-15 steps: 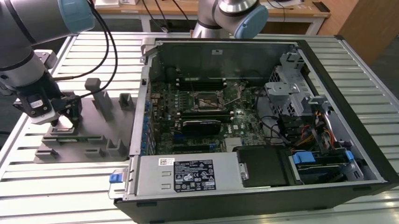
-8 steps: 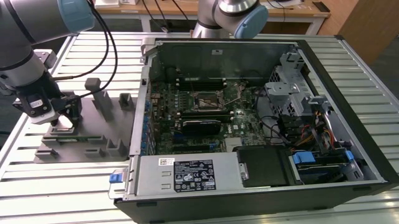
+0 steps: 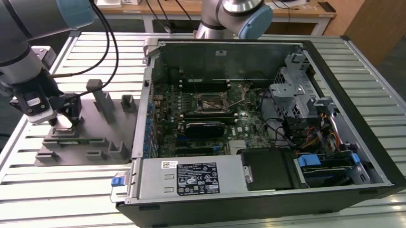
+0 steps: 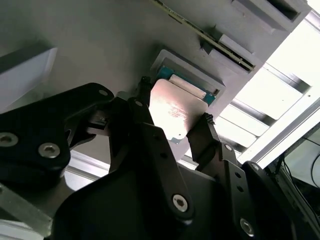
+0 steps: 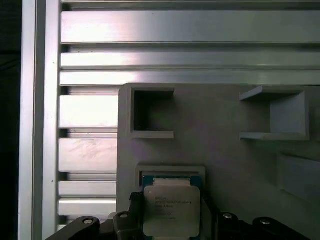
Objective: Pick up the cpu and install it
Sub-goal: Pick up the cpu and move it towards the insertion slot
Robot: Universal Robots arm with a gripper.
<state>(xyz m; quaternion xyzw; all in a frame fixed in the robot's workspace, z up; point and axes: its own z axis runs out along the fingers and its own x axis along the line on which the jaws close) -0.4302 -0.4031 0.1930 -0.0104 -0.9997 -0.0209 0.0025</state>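
The cpu (image 4: 174, 111), a flat square chip with a shiny silver top, sits between my two black fingers (image 4: 142, 100), which touch its opposite edges. In the first wrist view the cpu (image 5: 171, 210) hangs just off its square nest (image 5: 172, 178) in the grey fixture plate (image 5: 225, 150). My gripper (image 3: 63, 124) is shut on the chip, low over that plate (image 3: 85, 142), at the exterior view's left. The black-framed motherboard socket (image 3: 209, 102) lies inside the open computer case (image 3: 355, 142), well to the exterior view's right of the gripper.
Upright grey blocks (image 3: 103, 102) stand on the fixture plate close to the gripper. Raised U-shaped holders stand on the plate beyond the nest. A grey power-supply box (image 3: 190, 178) fills the case's near corner. A second arm (image 3: 244, 14) stands behind the case. The slatted metal table (image 3: 63, 199) surrounds everything.
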